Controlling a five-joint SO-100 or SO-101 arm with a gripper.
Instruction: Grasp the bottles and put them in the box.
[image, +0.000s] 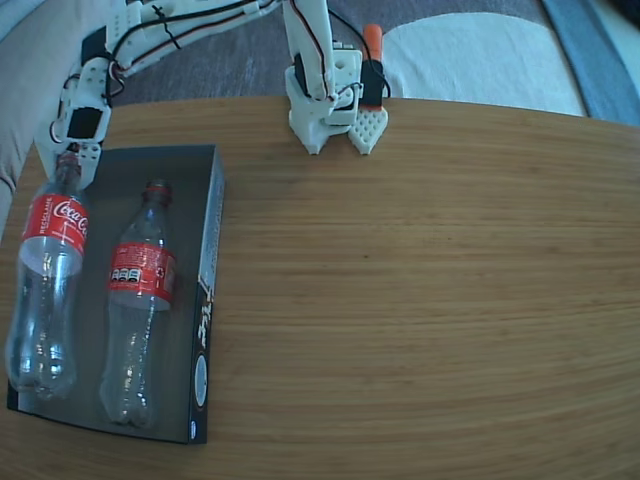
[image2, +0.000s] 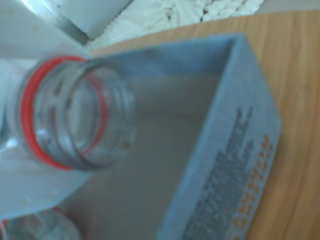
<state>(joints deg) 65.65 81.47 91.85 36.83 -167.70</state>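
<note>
1. In the fixed view we see one bottle lying in and one held over the box (image: 205, 250) at the left of the tabletop (image: 420, 300), side by side, long axes running near-to-far along the box's length.
2. The left bottle (image: 50, 270) points its neck toward the far end of the box, its base at the near end; the red label faces up.
3. The right bottle (image: 138, 300) lies nearly parallel, its red-ringed open neck toward the far end, close beside the box's right wall.
4. The end effector (image: 70, 160) sits at the left bottle's neck; its fingers grip the neck.
5. In the wrist view we look, blurred, into an uncapped bottle mouth (image2: 75, 115) with a red ring, the box's grey floor behind.
6. The arm's white base (image: 325, 100) stands at the far tabletop edge, well apart from the box.
</note>
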